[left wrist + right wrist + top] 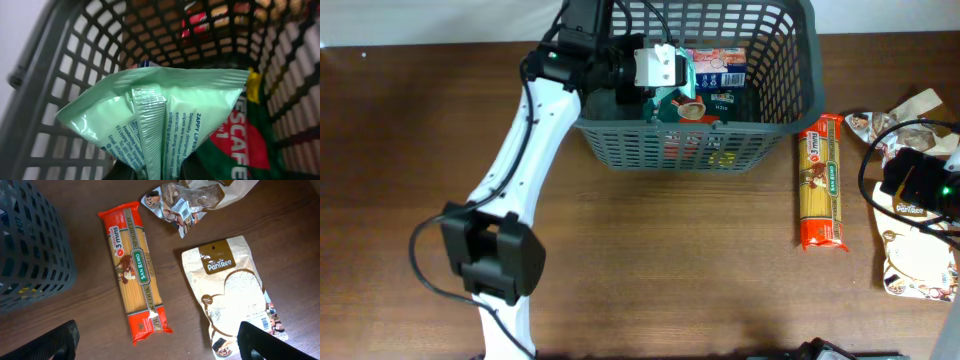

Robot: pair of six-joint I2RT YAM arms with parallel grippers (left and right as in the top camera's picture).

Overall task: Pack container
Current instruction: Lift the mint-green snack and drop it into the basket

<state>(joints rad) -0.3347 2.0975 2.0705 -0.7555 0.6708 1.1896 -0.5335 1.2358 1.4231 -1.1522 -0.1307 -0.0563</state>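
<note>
The container (790, 90), a dark grey slotted basket, stands at the table's far middle. My left gripper (665, 72) reaches in over its left rim and is shut on a pale green wipes packet (682, 72). In the left wrist view that packet (160, 110) fans out from the gripper (159, 176) above the basket's inside wall (75, 75). Under it lies a red and green coffee packet (240, 145). My right gripper (920, 185) hovers open at the table's right edge. Its wrist view shows the gripper (160, 345) open and empty above the wood.
A red spaghetti packet (135, 270) lies right of the basket's corner (30, 250). A brown and white PaniRee pouch (230, 290) and a crumpled snack bag (185, 202) lie further right. Several packets (720, 70) sit in the basket.
</note>
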